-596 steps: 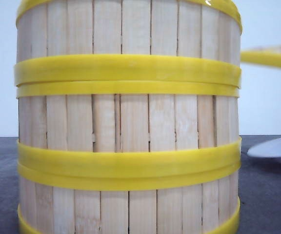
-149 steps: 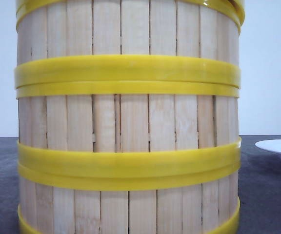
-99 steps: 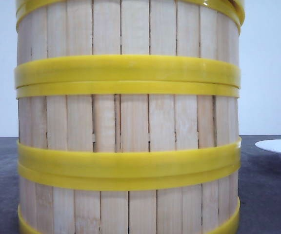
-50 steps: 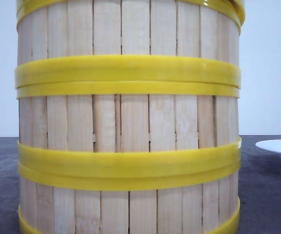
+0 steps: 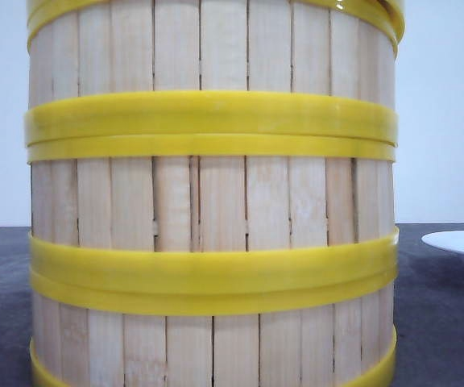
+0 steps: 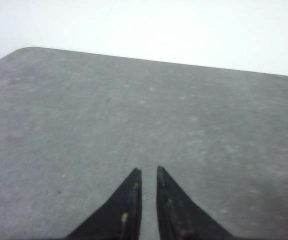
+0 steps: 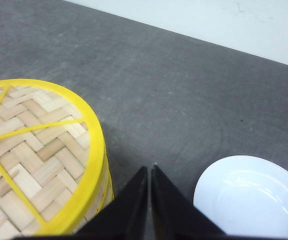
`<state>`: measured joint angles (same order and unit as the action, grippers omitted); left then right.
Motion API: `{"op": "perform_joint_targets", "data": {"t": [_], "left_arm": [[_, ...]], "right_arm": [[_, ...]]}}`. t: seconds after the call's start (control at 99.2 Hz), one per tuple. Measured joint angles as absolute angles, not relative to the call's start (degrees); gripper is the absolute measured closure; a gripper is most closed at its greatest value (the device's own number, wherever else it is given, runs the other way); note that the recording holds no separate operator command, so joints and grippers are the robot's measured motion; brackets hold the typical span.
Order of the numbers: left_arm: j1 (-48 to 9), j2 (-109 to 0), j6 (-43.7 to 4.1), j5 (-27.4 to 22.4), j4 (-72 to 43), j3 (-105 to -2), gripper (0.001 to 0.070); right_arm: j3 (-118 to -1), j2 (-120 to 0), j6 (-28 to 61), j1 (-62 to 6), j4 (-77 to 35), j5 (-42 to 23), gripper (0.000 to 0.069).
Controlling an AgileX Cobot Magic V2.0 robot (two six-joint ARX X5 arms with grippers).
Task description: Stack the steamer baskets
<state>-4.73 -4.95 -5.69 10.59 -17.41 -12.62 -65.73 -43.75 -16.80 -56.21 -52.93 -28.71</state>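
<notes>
Yellow-banded steamer baskets stand stacked with lid on, just beside the right gripper; both jaws pressed together, empty.

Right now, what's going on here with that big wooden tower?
Nothing is being handled at this moment. The steamer baskets stand stacked in one column on the dark table, with the woven lid on top. A white plate sits empty beside the stack. The left pincer and right pincer are both shut and hold nothing, so the stacking looks done.
</notes>
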Motion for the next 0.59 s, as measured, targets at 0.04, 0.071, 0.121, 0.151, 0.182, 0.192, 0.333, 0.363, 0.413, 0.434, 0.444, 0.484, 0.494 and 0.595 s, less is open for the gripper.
{"op": "perform_joint_targets", "data": {"t": [0.04, 0.071, 0.121, 0.151, 0.182, 0.192, 0.333, 0.363, 0.413, 0.434, 0.444, 0.484, 0.494, 0.595], "left_arm": [[-4.14, -3.84, -5.32, 10.59, -16.32, -10.59, 0.0683], [-3.79, -3.09, -5.10, 10.57, -15.68, -9.26, 0.0683], [-3.33, -1.98, -4.86, 10.55, -14.92, -7.35, 0.0683], [-3.09, -1.34, -4.56, 10.48, -14.81, -6.46, 0.0683], [-2.94, -0.73, -4.23, 10.35, -14.74, -5.72, 0.0683], [-2.85, -0.56, -4.10, 10.31, -14.72, -5.48, 0.0683], [-2.28, -0.25, -2.26, 8.56, -13.91, -3.57, 0.0683], [-2.26, -0.25, -2.02, 8.40, -13.78, -3.27, 0.0683], [-2.26, -0.32, -1.80, 8.27, -13.41, -3.07, 0.0683], [-2.26, -0.32, -1.67, 8.21, -13.23, -3.03, 0.0683], [-2.26, -0.32, -1.65, 8.23, -13.19, -3.01, 0.0683], [-2.26, -0.25, -1.48, 8.16, -12.73, -2.87, 0.0683], [-2.26, -0.25, -1.45, 8.19, -12.67, -2.81, 0.0683], [-2.26, -0.25, -1.23, 8.03, -12.14, -2.66, 0.0683]], "right_arm": [[-65.73, -43.75, -16.80, -56.21, -52.93, -28.73, 0.0684], [-65.73, -43.75, -16.80, -56.21, -52.93, -28.73, 0.0684], [-65.73, -43.75, -16.80, -56.21, -52.93, -28.73, 0.0684], [-65.73, -43.75, -16.80, -56.21, -52.93, -28.73, 0.0684], [-65.73, -43.75, -16.80, -56.21, -52.93, -28.73, 0.0684], [-65.73, -43.75, -16.80, -56.21, -52.93, -28.73, 0.0684], [-65.73, -43.75, -16.80, -56.21, -52.93, -28.73, 0.0684], [-65.73, -43.75, -16.80, -56.21, -52.93, -28.73, 0.0684], [-65.73, -43.75, -16.80, -56.21, -52.93, -28.73, 0.0684], [-65.73, -43.75, -16.80, -56.21, -52.93, -28.73, 0.0684], [-65.73, -43.75, -16.80, -56.21, -52.90, -28.73, 0.0684], [-65.73, -43.75, -16.80, -56.21, -52.90, -28.73, 0.0684], [-65.73, -43.75, -16.80, -56.21, -52.90, -28.73, 0.0684], [-65.73, -43.75, -16.80, -56.21, -52.90, -28.73, 0.0684]]}}
